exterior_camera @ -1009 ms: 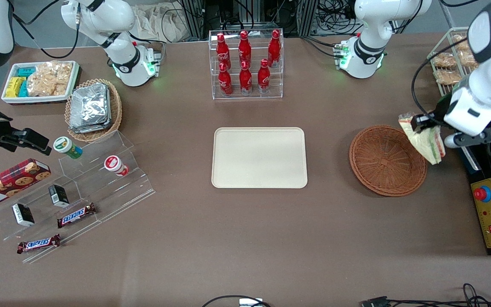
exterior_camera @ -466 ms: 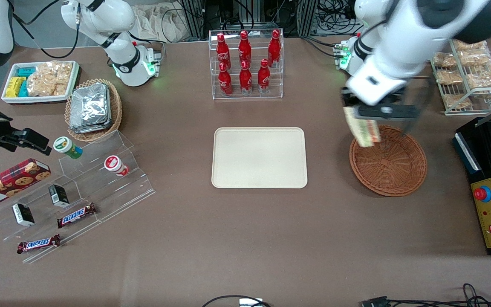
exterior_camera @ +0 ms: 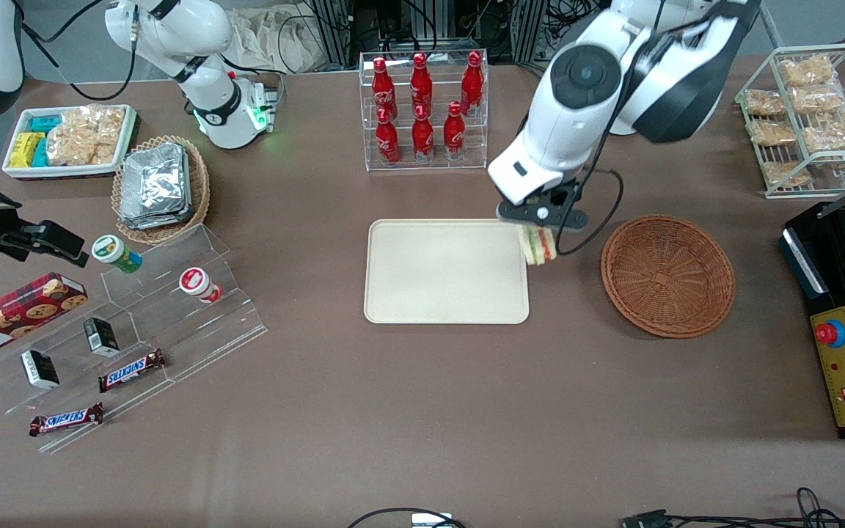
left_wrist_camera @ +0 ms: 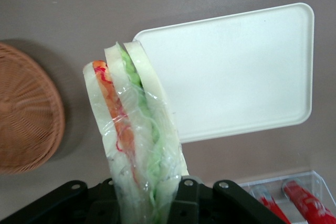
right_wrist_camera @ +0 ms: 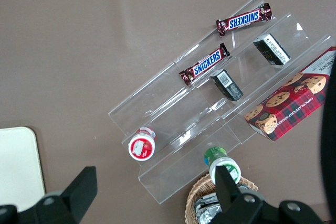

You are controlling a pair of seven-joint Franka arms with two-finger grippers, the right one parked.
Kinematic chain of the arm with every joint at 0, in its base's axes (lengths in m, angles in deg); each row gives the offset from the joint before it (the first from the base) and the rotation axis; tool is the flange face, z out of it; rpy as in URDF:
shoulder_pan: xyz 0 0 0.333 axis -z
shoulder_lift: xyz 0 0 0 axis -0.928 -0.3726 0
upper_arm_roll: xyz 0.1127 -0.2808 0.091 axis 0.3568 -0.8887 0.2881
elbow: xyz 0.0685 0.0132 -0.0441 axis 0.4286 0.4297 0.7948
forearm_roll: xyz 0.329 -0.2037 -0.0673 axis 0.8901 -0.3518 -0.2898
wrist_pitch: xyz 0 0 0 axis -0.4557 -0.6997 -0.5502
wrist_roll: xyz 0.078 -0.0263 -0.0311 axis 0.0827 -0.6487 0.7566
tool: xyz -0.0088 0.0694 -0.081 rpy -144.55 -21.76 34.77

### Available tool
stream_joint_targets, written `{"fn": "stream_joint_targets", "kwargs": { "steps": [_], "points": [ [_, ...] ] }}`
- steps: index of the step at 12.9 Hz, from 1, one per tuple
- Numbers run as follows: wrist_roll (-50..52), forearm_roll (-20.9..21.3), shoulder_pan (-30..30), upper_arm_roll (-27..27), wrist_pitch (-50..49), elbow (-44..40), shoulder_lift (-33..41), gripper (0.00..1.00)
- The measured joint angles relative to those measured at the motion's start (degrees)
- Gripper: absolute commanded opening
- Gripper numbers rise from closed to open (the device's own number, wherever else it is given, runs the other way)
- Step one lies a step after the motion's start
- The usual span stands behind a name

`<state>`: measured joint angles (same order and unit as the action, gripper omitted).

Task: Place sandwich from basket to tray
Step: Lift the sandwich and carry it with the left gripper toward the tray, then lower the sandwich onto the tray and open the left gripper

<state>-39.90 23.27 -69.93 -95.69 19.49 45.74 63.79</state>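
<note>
We see the sandwich [exterior_camera: 539, 246], a clear-wrapped wedge of pale bread with red, orange and green layers, hanging point-down from the end effector [exterior_camera: 540, 220], which is clamped on its broad end; its long axis runs straight out from the jaws. It hangs over the tray's [exterior_camera: 446, 271] edge, at about 2 o'clock from the tray's middle. The tray is smooth cream plastic with a low rim. The round woven basket [exterior_camera: 667, 276], at 3 o'clock, lies near on the desk [exterior_camera: 422, 411].
</note>
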Motion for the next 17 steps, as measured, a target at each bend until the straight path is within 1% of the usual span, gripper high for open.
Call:
{"fn": "stream_joint_targets", "kwargs": {
  "steps": [3, 4, 6, 8, 10, 11, 12, 13, 14, 15, 17],
  "points": [
    [0.00, 1.44, 0.14, -0.07, 16.61, 10.81, -3.36, 0.24],
    [0.00, 3.37, 0.14, -0.07, 20.28, 13.45, -4.83, 0.24],
    [1.27, 9.51, 0.11, 0.00, 24.43, 15.75, -9.08, 0.24],
    [5.06, 15.81, 0.10, 0.03, 26.64, 15.78, -13.64, 0.24],
    [9.03, 20.40, 0.15, -0.02, 28.59, 15.78, -17.26, 0.24],
    [9.90, 21.56, 0.19, -0.07, 29.33, 15.78, -18.57, 0.26],
    [10.15, 21.94, 0.21, -0.08, 30.32, 15.81, -19.50, 0.31],
    [10.53, 22.03, 0.24, -0.09, 31.43, 15.93, -20.13, 0.52],
    [11.31, 22.10, 0.26, -0.10, 32.44, 16.20, -20.46, 0.92],
    [12.16, 22.16, 0.29, -0.14, 32.91, 16.48, -20.58, 1.00],
    [13.63, 22.23, 0.32, -0.25, 32.97, 16.66, -20.61, 1.00]
  ]
}}
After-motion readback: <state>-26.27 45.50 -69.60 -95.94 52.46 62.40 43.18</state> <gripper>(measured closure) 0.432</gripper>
